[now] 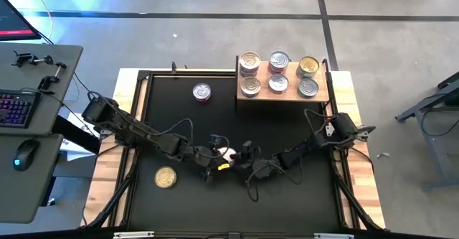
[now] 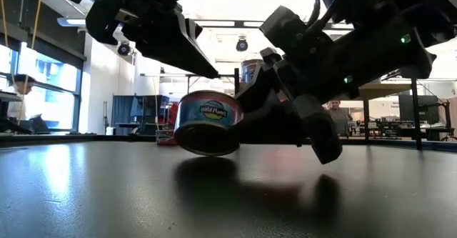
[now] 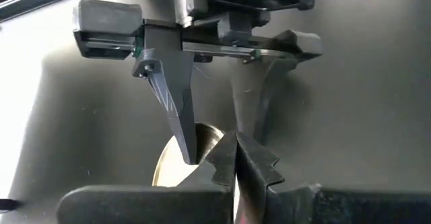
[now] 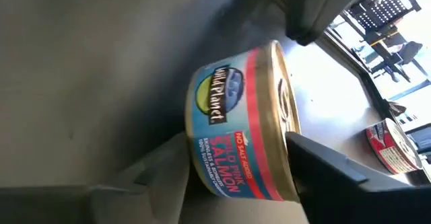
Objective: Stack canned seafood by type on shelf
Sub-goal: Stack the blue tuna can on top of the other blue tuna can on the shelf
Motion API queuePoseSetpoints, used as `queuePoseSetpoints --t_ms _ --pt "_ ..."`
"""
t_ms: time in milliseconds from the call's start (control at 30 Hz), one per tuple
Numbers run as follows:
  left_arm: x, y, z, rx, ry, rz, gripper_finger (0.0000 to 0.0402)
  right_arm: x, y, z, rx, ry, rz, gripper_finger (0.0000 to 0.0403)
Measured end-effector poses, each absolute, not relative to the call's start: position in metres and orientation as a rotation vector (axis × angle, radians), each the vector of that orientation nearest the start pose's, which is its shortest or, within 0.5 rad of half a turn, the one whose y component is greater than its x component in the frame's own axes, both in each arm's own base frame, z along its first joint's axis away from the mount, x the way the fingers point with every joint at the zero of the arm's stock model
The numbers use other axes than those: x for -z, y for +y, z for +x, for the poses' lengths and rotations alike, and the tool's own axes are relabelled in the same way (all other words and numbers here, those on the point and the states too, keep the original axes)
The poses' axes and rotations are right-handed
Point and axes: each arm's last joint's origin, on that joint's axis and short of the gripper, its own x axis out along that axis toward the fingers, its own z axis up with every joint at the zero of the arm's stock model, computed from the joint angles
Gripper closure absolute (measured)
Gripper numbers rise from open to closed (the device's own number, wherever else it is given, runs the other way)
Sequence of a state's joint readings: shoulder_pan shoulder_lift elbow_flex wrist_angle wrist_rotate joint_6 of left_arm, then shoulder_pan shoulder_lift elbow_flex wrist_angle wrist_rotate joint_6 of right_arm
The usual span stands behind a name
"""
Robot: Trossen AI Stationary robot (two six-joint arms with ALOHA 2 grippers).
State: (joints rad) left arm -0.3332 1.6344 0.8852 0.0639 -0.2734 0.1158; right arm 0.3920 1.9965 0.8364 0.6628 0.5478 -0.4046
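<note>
A tin [image 1: 226,153] with a blue and red label and a gold lid [image 4: 279,109] is held by my right gripper [image 1: 241,154] at mid-table. In the low view the tin [image 2: 208,126] is tilted just above the table. My left gripper [image 1: 213,157] is right beside it on the left side, its fingertips [image 3: 237,158] together. The light-wood shelf [image 1: 283,97] stands at the far edge with six tins [image 1: 278,74] on it. A red-labelled tin [image 1: 202,92] and a gold-topped tin [image 1: 166,176] rest flat on the black table. My right gripper pinches the tin between its two fingers, the dark finger [image 4: 337,177] against the gold lid side and the other finger [image 4: 155,180] on the base side. The tin is tilted and clear of the table. My left gripper is close to the tin; I cannot tell whether it touches.
The black table surface [image 1: 287,196] lies inside a wooden border. The shelf takes the far right corner. A desk with a keyboard [image 1: 14,108] and a mouse stands off the table's left. Both arms meet at mid-table, cables trailing near them.
</note>
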Motion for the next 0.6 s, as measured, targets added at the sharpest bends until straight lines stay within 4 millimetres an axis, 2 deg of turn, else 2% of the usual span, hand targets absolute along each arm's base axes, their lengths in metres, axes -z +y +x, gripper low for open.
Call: queuePoseSetpoints --t_ms 233,433,600 --pt "-0.184 -0.101 0.316 0.094 0.648 0.316 0.0401 -0.1 0.125 0.341 0.064 0.47 -0.619 0.0238" --pt "-0.188 -0.101 0.313 0.021 0.638 0.351 0.0401 -0.099 0.126 0.341 0.068 0.475 -0.623 0.0245" --pt "-0.204 -0.105 0.298 -0.093 0.636 0.401 0.0401 -0.106 0.132 0.334 0.086 0.502 -0.647 0.0245"
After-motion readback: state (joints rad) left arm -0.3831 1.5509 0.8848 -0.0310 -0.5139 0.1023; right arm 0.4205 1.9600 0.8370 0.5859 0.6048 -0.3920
